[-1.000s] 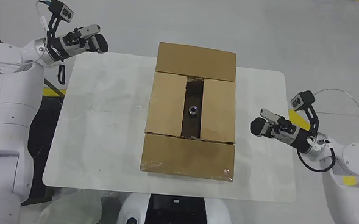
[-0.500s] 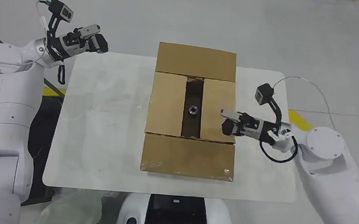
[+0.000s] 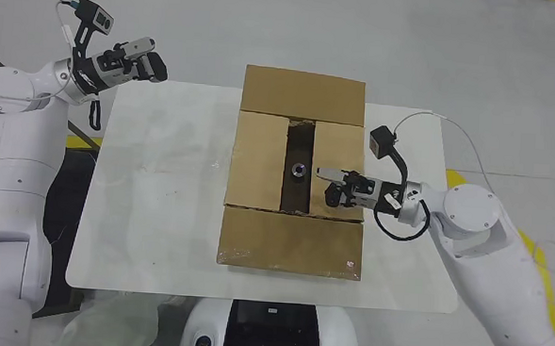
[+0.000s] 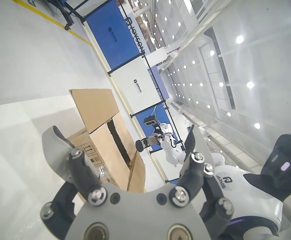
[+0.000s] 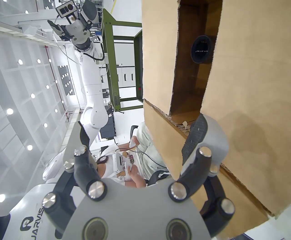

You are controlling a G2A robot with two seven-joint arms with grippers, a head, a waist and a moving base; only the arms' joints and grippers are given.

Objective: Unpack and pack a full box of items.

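1. Table (image 3: 163, 195): white top, rounded corners.
2. Floor line (image 4: 77, 36): yellow, on grey floor.
3. Panels (image 4: 106, 38): blue, black-framed, upright; white panel (image 4: 134, 84) beside them.
4. Frame (image 5: 137, 68): green metal.
5. Plastic sheet (image 3: 109, 320): clear, crumpled, on the floor by the table's corner.
6. Ceiling lights (image 4: 250, 84): round, in rows.

The box (image 3: 259, 172) is matt brown cardboard, ragged along its cut flap edges. The desk (image 3: 163, 205) is smooth and white. The right gripper (image 5: 139, 123) has rough, black, textured pads (image 5: 191, 138).

A white table (image 3: 163, 195) with rounded corners carries one cardboard box (image 3: 259, 163), sitting near its middle, top flaps partly open
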